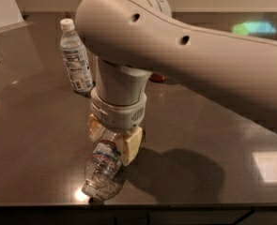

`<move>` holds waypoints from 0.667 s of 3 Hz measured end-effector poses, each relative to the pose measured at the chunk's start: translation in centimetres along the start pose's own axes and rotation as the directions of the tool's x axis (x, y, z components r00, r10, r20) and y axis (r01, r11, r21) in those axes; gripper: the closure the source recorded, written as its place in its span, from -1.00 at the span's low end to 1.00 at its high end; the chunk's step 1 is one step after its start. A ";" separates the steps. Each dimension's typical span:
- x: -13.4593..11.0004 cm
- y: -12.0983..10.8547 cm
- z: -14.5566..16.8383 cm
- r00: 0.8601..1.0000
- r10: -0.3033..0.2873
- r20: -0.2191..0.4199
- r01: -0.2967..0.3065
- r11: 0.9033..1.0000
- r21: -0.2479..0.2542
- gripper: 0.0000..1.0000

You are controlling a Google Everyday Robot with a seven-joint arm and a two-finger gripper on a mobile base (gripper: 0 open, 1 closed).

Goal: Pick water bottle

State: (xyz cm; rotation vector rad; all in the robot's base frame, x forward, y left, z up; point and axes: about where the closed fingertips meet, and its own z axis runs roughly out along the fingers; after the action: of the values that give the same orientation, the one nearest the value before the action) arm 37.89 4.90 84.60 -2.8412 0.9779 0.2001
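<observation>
The water bottle (103, 170) lies on its side on the counter (34, 149), its base pointing at the near edge and close to that edge, its top angled back under the arm. The crinkled body catches a bright glint low on its left, and the narrow label band sits just below the tool (112, 146). The tool comes straight down from a thick white wrist and is closing round the bottle's upper end, one tan finger (130, 145) on its right side and the other on its left, not yet gripping it.

From where I stand, the dark counter runs open to the right of the bottle, carrying only the arm's shadow and a pale square of reflected light (269, 165). To the left there is a wide brown stretch as well. Well behind, toward the far left, a second bottle (76, 60) with a white cap stands upright, apart from the tool. A small red thing (157, 78) peeks out behind the arm, which spans the whole right side overhead.
</observation>
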 end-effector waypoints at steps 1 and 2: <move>-0.1 -0.2 -0.1 1.000 -0.011 -0.007 0.011 1.000 -0.001 0.26; 0.1 -0.8 -1.3 1.000 0.006 -0.015 -0.006 1.000 0.019 0.73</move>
State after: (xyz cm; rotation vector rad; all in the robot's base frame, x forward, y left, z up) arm 38.52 5.25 85.94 -2.8267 0.9865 0.1687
